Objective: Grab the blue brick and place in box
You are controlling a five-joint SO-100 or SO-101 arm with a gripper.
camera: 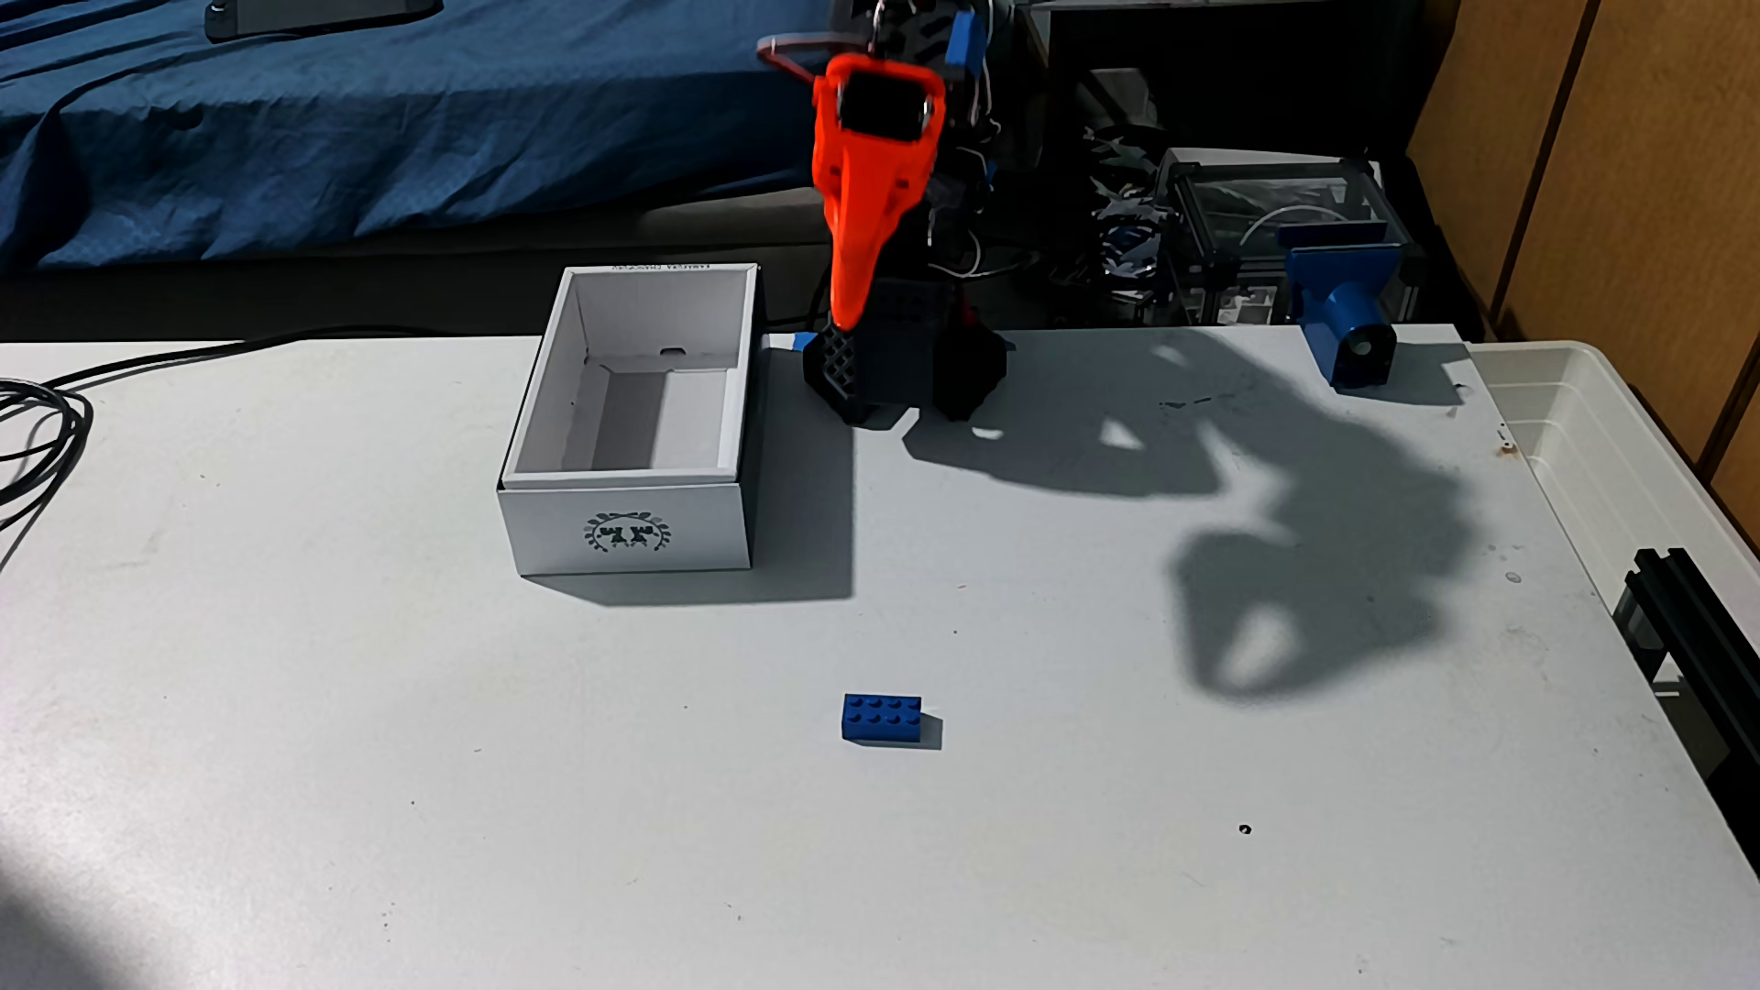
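From my remote station, the fixed view shows the box (636, 433) standing open on the white table (381, 762), a dark round wreath emblem (626, 531) printed on its near short side; a line of small print along the far rim is too fine for me to read. The blue brick (882, 717) lies studs up on the bare tabletop, well apart from the box, nearer the camera and to its right. The gripper (847, 319) points out toward the camera, tilted only partly down, at the far edge of the table, just right of the box; its orange finger overlaps the dark arm base (905, 366), and I cannot tell how far the jaws are parted. It grips nothing that I can see. A hard shadow of the arm (1314, 533) falls across the right half of the table. Beyond the far edge lie a blue cloth (381, 124), a blue clamp-like block (1348, 314) and a translucent tub (1619, 447); black cables (38, 428) trail at left.
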